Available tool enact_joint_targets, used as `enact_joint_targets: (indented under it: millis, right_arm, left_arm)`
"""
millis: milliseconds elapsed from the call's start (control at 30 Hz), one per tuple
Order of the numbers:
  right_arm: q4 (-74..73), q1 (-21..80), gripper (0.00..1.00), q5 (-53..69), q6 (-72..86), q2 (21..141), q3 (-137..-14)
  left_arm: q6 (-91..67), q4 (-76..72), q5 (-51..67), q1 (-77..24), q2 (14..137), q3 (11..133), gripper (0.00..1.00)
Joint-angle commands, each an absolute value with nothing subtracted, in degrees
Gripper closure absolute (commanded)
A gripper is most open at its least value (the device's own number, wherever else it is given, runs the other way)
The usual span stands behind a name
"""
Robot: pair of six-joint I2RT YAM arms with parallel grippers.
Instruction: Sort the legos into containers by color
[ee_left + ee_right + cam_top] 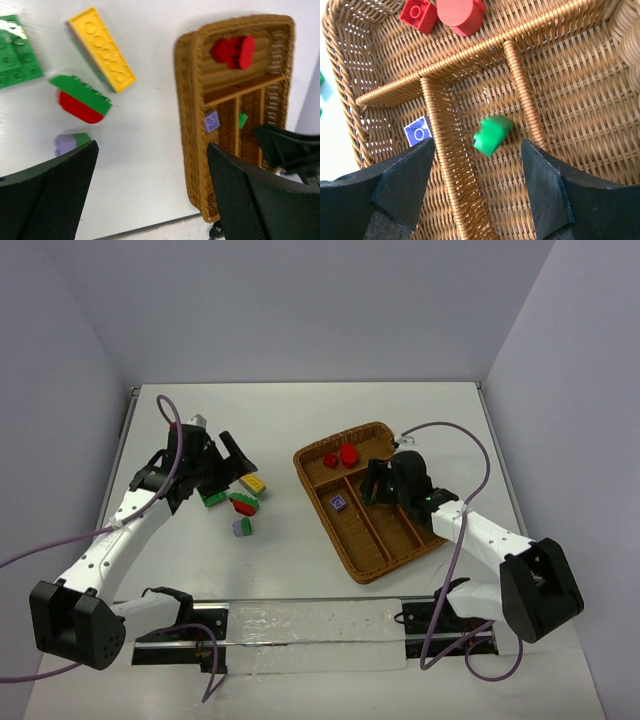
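Note:
My left gripper (pixel 232 466) is open and empty above the table, near the loose legos. They are a yellow brick (pixel 101 49), a green plate (pixel 17 52), a green-on-red clump (pixel 80 97) and a purple-and-green clump (pixel 67 143). My right gripper (pixel 477 165) is open over the wicker tray (pixel 372 570). A green brick (pixel 491 134), blurred, is between its fingers in the middle long slot. A purple brick (pixel 418 132) lies in the left slot. Red bricks (pixel 455 12) lie in the crosswise section.
The tray stands right of centre, turned at an angle, and its rim (pixel 192 125) shows in the left wrist view. The loose legos (pixel 240 502) lie left of it. Cables run along both arms. A clear strip (pixel 310 625) lies at the near edge.

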State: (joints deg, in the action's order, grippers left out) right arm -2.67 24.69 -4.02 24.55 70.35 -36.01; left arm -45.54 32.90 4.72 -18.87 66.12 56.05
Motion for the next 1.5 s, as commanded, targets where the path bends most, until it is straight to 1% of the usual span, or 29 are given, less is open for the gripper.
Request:
enact_joint_targets:
  millis: [0, 67, 167, 200, 300, 367, 467, 533, 600, 633, 767, 833, 933, 1200, 1400, 1467]
  right_arm:
    - [-2.45, 25.22, 0.22, -4.7, 23.99, 66.22, -38.54]
    - [-3.02, 25.45, 0.22, -5.1, 23.82, 64.02, -38.89]
    - [-3.58, 25.51, 0.23, -4.99, 23.93, 61.89, -39.42]
    - [-3.74, 25.56, 0.23, -4.93, 23.98, 61.22, -39.53]
    - [-4.12, 25.58, 0.23, -4.75, 24.08, 60.66, -39.63]
    - [-4.11, 25.73, 0.23, -4.53, 24.28, 60.38, -39.62]
    - [-3.75, 25.76, 0.23, -3.75, 24.55, 60.59, -39.48]
    - [-3.34, 25.93, 0.23, -3.34, 24.87, 60.99, -39.73]
    - [-3.43, 26.23, 0.23, -3.25, 24.85, 61.47, -40.25]
    - [-3.43, 26.34, 0.23, -3.31, 24.81, 61.77, -40.44]
    - [-3.52, 26.46, 0.23, -3.43, 24.7, 62.05, -40.78]
    - [-3.69, 26.54, 0.23, -3.43, 24.78, 62.14, -40.96]
    - [-3.69, 26.57, 0.23, -3.43, 24.82, 62.28, -40.87]
    - [-3.62, 26.72, 0.23, -3.34, 24.89, 62.15, -40.77]
    - [-3.66, 26.84, 0.23, -3.34, 25.08, 61.93, -40.75]
    - [-3.69, 26.89, 0.23, -3.34, 24.97, 61.96, -40.69]
  left_arm:
    - [-44.21, 34.72, 1.58, -17.93, 67.24, 55.87, 0.11]
    - [-43.98, 33.77, 1.12, -17.97, 67.84, 54.25, 0.25]
    - [-45.1, 31.63, 1.99, -18.62, 68.49, 51.68, 0.41]
    - [-45.6, 31.13, 1.94, -19.5, 68.54, 50.74, 0.44]
    - [-47.38, 32.27, 0.41, -21.63, 68.56, 48.91, 0.47]
    - [-48.02, 33.75, -4.26, -23.92, 68.57, 48.71, 0.48]
    - [-49.0, 34.9, -5.85, -25.72, 69.41, 48.82, 0.49]
    - [-49.91, 36.21, -8.54, -27.59, 70.6, 49.39, 0.51]
    - [-51.17, 38.17, -12.6, -29.56, 72.45, 50.38, 0.55]
    - [-51.51, 39.09, -14.21, -31.04, 73.18, 51.28, 0.55]
    - [-53.53, 44.02, -20.36, -34.92, 77.53, 53.83, 0.53]
    - [-55.03, 45.26, -22.15, -36.99, 79.12, 54.5, 0.49]
    - [-55.78, 44.97, -22.65, -37.67, 80.33, 54.29, 0.45]
    - [-56.43, 45.35, -24.96, -39.1, 82.65, 54.39, 0.55]
    - [-56.01, 44.96, -25.66, -39.76, 85.12, 54.67, 0.57]
    - [-55.73, 44.57, -25.66, -39.81, 85.51, 54.84, 0.59]
